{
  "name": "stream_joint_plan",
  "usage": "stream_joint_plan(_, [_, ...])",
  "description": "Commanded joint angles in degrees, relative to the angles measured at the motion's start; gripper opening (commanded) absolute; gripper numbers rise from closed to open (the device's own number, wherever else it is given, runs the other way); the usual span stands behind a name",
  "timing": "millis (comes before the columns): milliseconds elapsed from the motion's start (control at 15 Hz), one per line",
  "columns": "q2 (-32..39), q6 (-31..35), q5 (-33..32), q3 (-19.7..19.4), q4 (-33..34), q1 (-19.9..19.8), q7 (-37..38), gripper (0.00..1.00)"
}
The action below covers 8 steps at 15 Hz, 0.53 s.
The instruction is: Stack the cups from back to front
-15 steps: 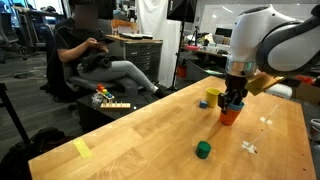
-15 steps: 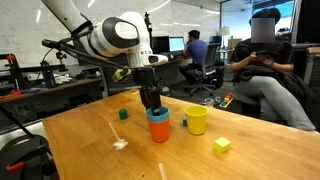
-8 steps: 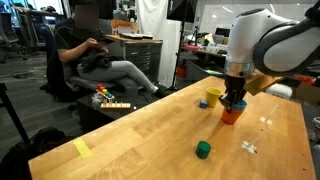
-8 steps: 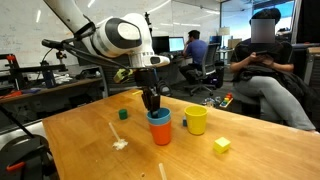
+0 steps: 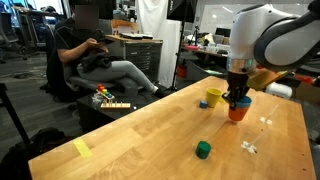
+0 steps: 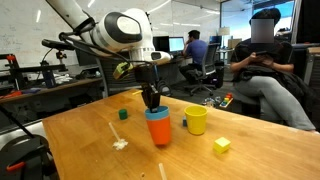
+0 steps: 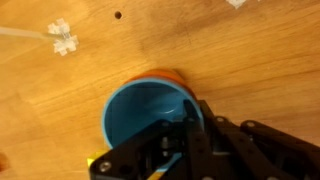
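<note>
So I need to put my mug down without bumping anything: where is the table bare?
The widest bare wood lies between the yellow note and the green cylinder. It is crowded around the cups: the gripper grips the blue cup nested in the orange cup, with the yellow cup close beside.

Orange cup (image 7: 167, 73) mostly beneath blue cup (image 7: 140, 115)

Office lab: desktop monitors (image 6: 177, 44), seated person (image 5: 100, 58).
</note>
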Motion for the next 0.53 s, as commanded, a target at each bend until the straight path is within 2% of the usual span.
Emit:
stream_joint_plan(0, [-6.72,-2.06,2.3,0.23,-1.15,-0.12,-3.81,0.02])
stream_joint_plan(200, [-11.62,-2.24,5.14,0.71,-0.45,-0.88,-5.59,0.02])
stream_joint_plan(467, [-14.19,-7.45,13.99,0.82,5.39,-2.82,-9.25,0.02])
